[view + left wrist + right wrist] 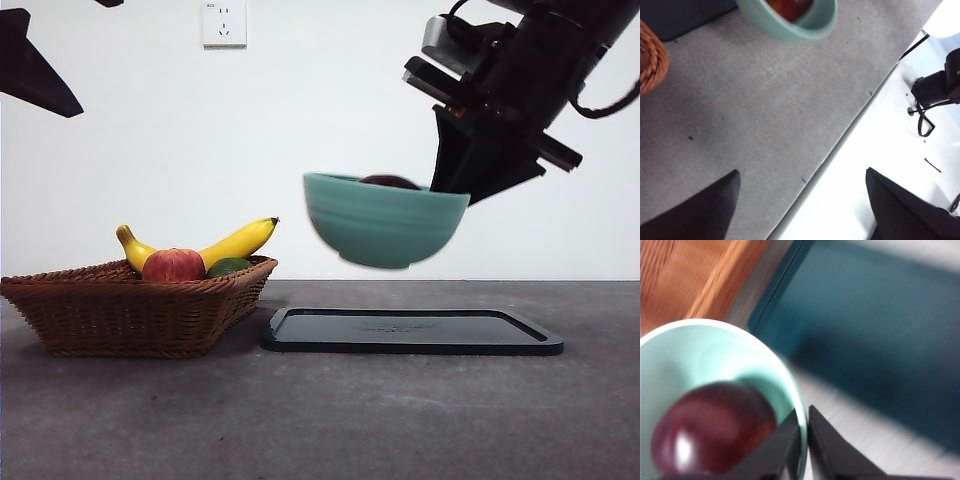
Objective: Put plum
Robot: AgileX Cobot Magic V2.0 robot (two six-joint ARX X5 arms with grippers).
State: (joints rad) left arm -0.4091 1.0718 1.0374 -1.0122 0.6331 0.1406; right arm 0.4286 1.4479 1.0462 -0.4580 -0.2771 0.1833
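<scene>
The dark purple plum (pixel 712 427) lies inside a teal bowl (pixel 385 225). My right gripper (pixel 805 435) is shut on the bowl's rim (pixel 799 410) and holds the bowl in the air above the dark tray (pixel 412 330). In the front view only the plum's top (pixel 390 182) shows over the rim, and the right gripper (pixel 455 185) pinches the bowl's right side. In the left wrist view the bowl (pixel 790 22) shows with the plum (pixel 790 7) in it. My left gripper (pixel 800 200) is open and empty, far from the bowl, over the table's edge.
A wicker basket (pixel 135 305) stands at the left with a banana (pixel 230 245), a red fruit (pixel 173 265) and a green fruit (pixel 228 266). The basket also shows in the right wrist view (pixel 685 280). The waiting arm shows as a black tip (pixel 35 70) at top left.
</scene>
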